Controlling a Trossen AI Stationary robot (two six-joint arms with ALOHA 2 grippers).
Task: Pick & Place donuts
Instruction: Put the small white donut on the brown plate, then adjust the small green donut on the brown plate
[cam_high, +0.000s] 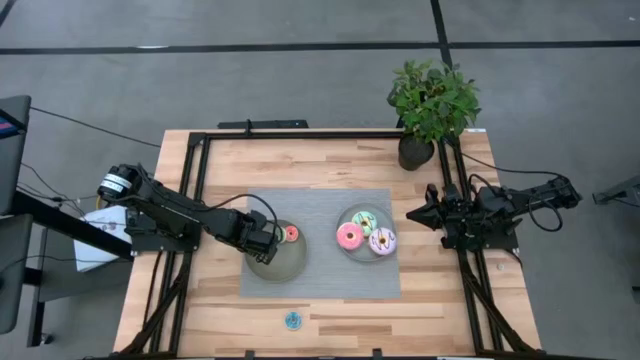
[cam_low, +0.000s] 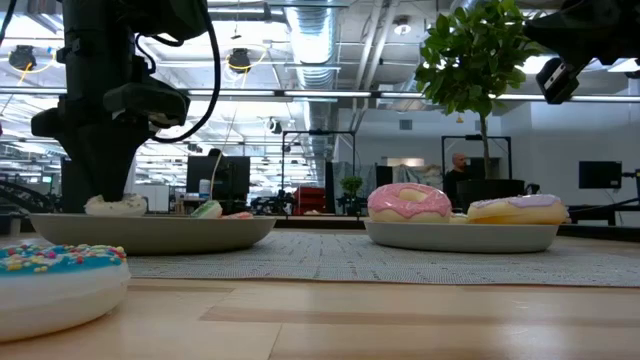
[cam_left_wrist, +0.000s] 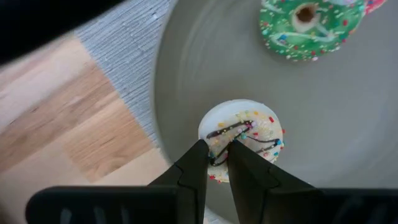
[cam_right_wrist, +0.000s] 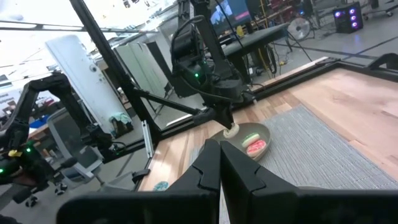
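1. Overhead, the high view shows the left gripper (cam_high: 272, 240) down over the left plate (cam_high: 290, 266) on the grey mat (cam_high: 320, 200), which suits a tiny donut being set there. A red tiny donut (cam_high: 291, 234) lies on that plate beside the gripper. The three larger ones, the pink donut (cam_high: 350, 236), the green-white sprinkled donut (cam_high: 363, 220) and the white-purple sprinkled donut (cam_high: 382, 241), fill the right plate (cam_high: 343, 251), so sorting by size seems the plan. A blue tiny donut (cam_high: 292, 320) waits alone on the bare table (cam_high: 440, 310) near the front edge, not yet collected.

2. At table height, the low view shows the cream tiny donut (cam_low: 115, 205) right at the plate's rim line under the left arm; whether it touches the plate is hard to judge.

3. From the left wrist view, the fingers (cam_left_wrist: 194, 171) are pinched on the cream donut's edge, gripping it over the plate near its rim, with the green tiny donut (cam_left_wrist: 309, 27) farther in.

4. From the right wrist view, the right gripper (cam_right_wrist: 219, 163) is closed on nothing; that arm waits at the table's right side, well clear of the plates.
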